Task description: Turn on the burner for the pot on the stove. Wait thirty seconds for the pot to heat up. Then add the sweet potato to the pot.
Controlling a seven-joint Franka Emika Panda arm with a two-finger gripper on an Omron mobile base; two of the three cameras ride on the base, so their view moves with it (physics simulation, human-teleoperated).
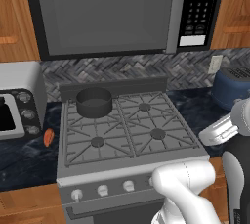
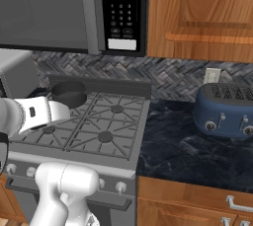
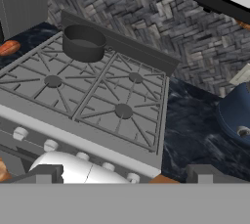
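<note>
Starting with the left base view: the pot [image 1: 94, 101] sits on the rear-left burner of the stove [image 1: 181, 154], up against the back panel. The row of white knobs [image 1: 102, 190] runs along the stove's front face, just left of the robot's white forearm. The sweet potato [image 1: 48, 137] lies on the dark bench [image 1: 24, 162] just off the stove's left edge, below the toaster oven [image 1: 19, 100]; its long axis stands roughly front-to-back, slightly tilted.

Right base view: pot [image 2: 69, 93] again at rear-left, partly behind the arm's white link. Knobs [image 2: 121, 187] visible at the stove's front, right of the elbow. A blue toaster [image 2: 225, 110] stands on the bench to the right, well apart from the task's things.

Hand view: the fingers [image 3: 126, 175] are spread wide and hold nothing; both tips [image 3: 41, 174] rise at the bottom of the picture. The knob row [image 3: 50, 145] lies just ahead of and below the fingers, toward their left tip. The pot [image 3: 84, 42] is far ahead and leftward; its burner is hidden beneath it. Sweet potato [image 3: 9, 48] at far left edge.

Judgement: burner step not yet done; the knob for the rear-left burner is the next target, and which knob that is cannot be told.
</note>
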